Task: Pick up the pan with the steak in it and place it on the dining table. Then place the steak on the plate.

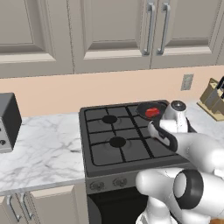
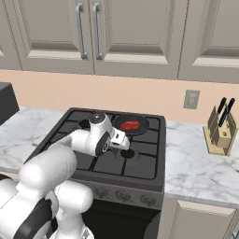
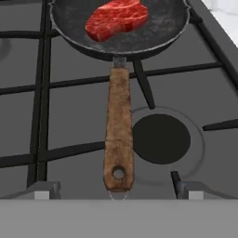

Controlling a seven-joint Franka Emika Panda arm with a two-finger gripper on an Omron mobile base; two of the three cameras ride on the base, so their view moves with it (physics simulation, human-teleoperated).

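Pan (image 3: 122, 28) handle (image 3: 119, 135) beside burner (image 3: 161, 138)

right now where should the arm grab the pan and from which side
Best bet: the long brown handle, not the pan bowl, which is wide and holds the steak. The handle lies flat over the stove grate, pointing back toward the open end effector, so come down from above and close across its width.

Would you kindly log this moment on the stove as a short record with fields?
pan: black, on the stove's back right burner, handle pointing toward the arm
steak: red, lying in the pan, steak left of centre in the hand view
end effector: open, above the handle's end, not touching
bystander: knife block on the counter right of the stove
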